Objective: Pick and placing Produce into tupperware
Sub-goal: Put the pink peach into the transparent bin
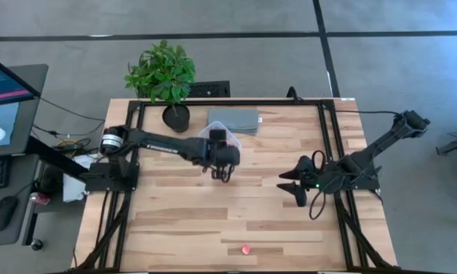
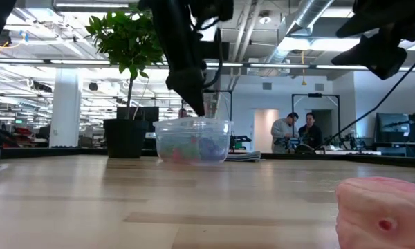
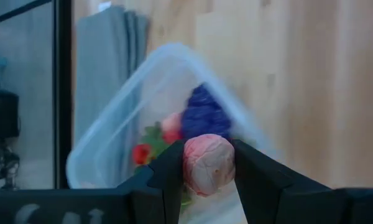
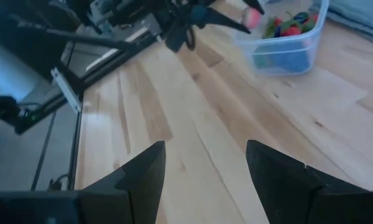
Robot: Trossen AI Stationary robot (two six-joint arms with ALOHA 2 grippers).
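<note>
The clear tupperware (image 3: 121, 140) stands on the table in front of the grey slab. It holds red, pale pink and purple-blue fruit pieces (image 3: 202, 115), and also shows in the low view (image 2: 194, 142) and the right wrist view (image 4: 286, 40). My left gripper (image 3: 208, 165) is shut on a pale pink fruit piece (image 3: 208, 163) just above the box's rim; it also shows in the high view (image 1: 219, 148). Another pale pink piece (image 1: 246, 249) lies near the table's near edge, close to the low camera (image 2: 384, 211). My right gripper (image 4: 202, 171) hangs open and empty at the right (image 1: 293, 186). My left gripper pinches the pale pink piece by its two opposite sides (image 3: 188, 165) between the two fingers. The fingers come from above, pointing down (image 2: 192, 97). The piece is lifted clear, over the tupperware's edge (image 4: 253, 18).
A leafy potted plant (image 1: 164, 76) stands at the far left of the table, beside the flat grey slab (image 1: 234, 119). People stand in the room beyond the table (image 2: 297, 131). Bare wood lies between the two arms and toward the near edge.
</note>
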